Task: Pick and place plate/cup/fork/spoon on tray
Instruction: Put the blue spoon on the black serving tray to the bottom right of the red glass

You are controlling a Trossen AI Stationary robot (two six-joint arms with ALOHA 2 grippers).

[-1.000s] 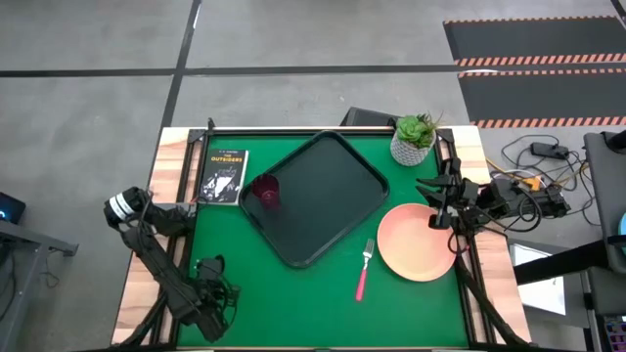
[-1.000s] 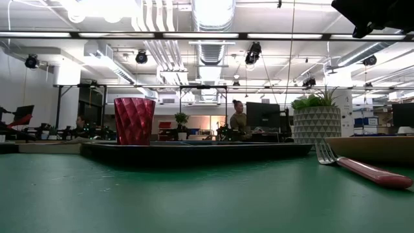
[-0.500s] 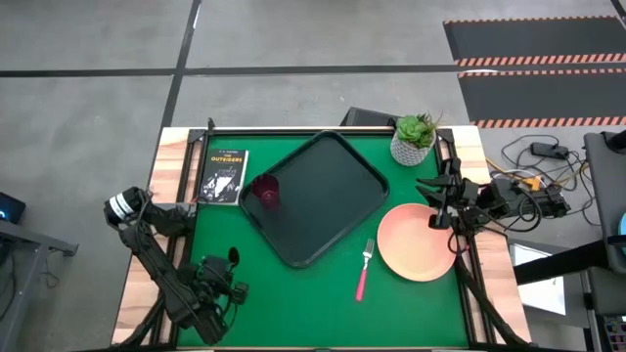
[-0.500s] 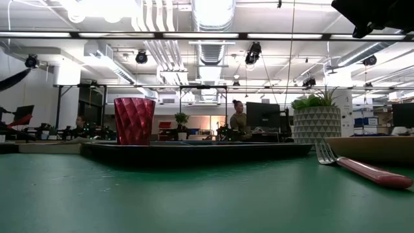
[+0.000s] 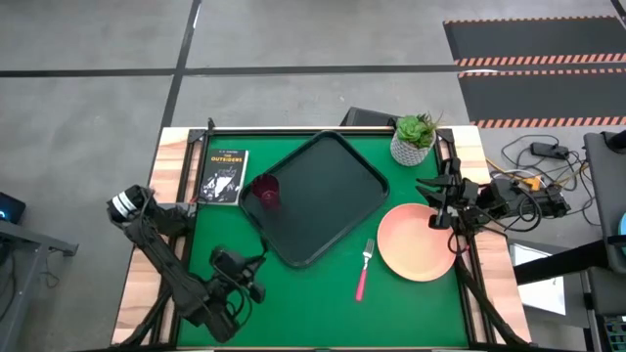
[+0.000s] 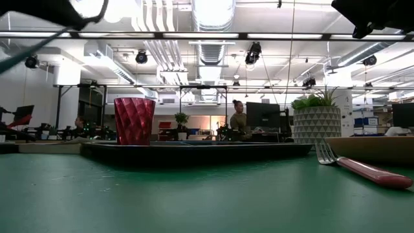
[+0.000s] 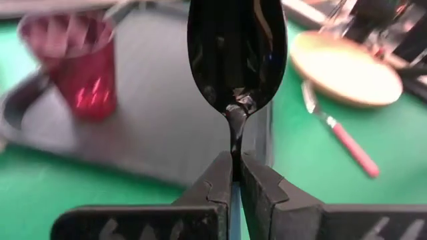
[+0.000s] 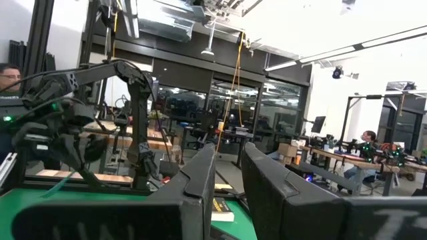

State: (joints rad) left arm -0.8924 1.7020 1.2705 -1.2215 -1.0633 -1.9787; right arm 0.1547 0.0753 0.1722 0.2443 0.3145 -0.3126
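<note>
My left gripper (image 5: 249,277) is above the near-left part of the green table, near the tray's near corner, and is shut on the spoon (image 7: 237,53). The maroon cup (image 5: 266,191) stands upright on the black tray (image 5: 323,196) at its left corner. The peach-pink plate (image 5: 416,242) lies flat on the table to the right of the tray. The pink-handled fork (image 5: 364,269) lies flat between tray and plate. My right gripper (image 5: 433,203) waits above the plate's far right rim, its fingers a narrow gap apart and empty. My left gripper pinches the spoon's neck (image 7: 233,143), just behind the bowl, between its two fingertips. The fingers lie along the spoon, and the bowl (image 7: 237,60) sticks out forward past them toward the tray. A sliver of light blue handle (image 7: 233,200) shows between the fingers. The spoon is lifted clear of the table.
A small black book (image 5: 225,176) lies left of the tray near the table's far left. A white pot with a green plant (image 5: 414,140) stands at the far right. Bare green cloth (image 5: 313,303) lies along the near edge.
My left gripper has risen from the table's near-left corner and moved right and toward the tray, staying shut on the spoon. It now shows at the top left of the low view. My right arm has kept still.
</note>
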